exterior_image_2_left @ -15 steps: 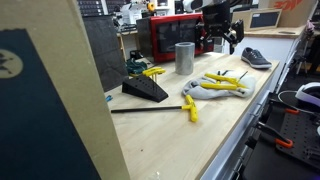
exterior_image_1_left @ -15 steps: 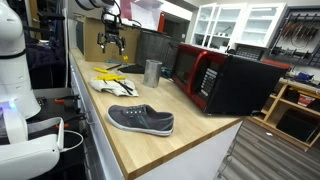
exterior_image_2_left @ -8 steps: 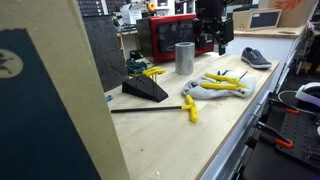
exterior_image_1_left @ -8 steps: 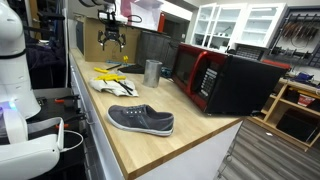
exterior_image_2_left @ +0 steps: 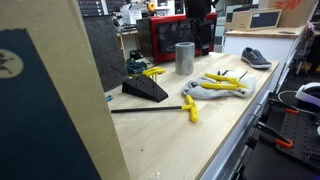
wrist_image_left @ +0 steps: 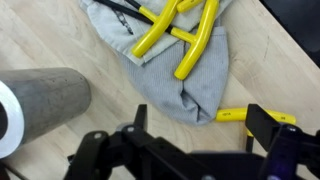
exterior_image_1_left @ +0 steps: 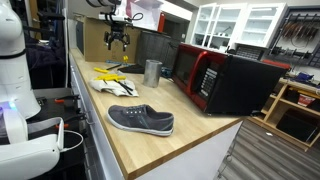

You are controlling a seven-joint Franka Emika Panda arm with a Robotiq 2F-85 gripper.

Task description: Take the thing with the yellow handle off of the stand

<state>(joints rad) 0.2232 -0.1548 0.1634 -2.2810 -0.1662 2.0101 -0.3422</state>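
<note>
Slim yellow-handled utensil (exterior_image_2_left: 152, 72) standing in black wedge stand (exterior_image_2_left: 143, 88), long axis roughly upright, yellow end up, cup's inside unseen, gripper (exterior_image_1_left: 117, 45) hanging high above counter (exterior_image_2_left: 210, 130), jaws spread, holding nothing

Thing w/ yellow handle (exterior_image_2_left: 152, 72): slim, small, bright yellow. Stands in black wedge stand (exterior_image_2_left: 146, 90), near its high end, approx. upright.

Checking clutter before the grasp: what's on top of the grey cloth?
Yellow-handled tools lie across the grey cloth. Anything beneath the cloth is covered and cannot be seen.
</note>
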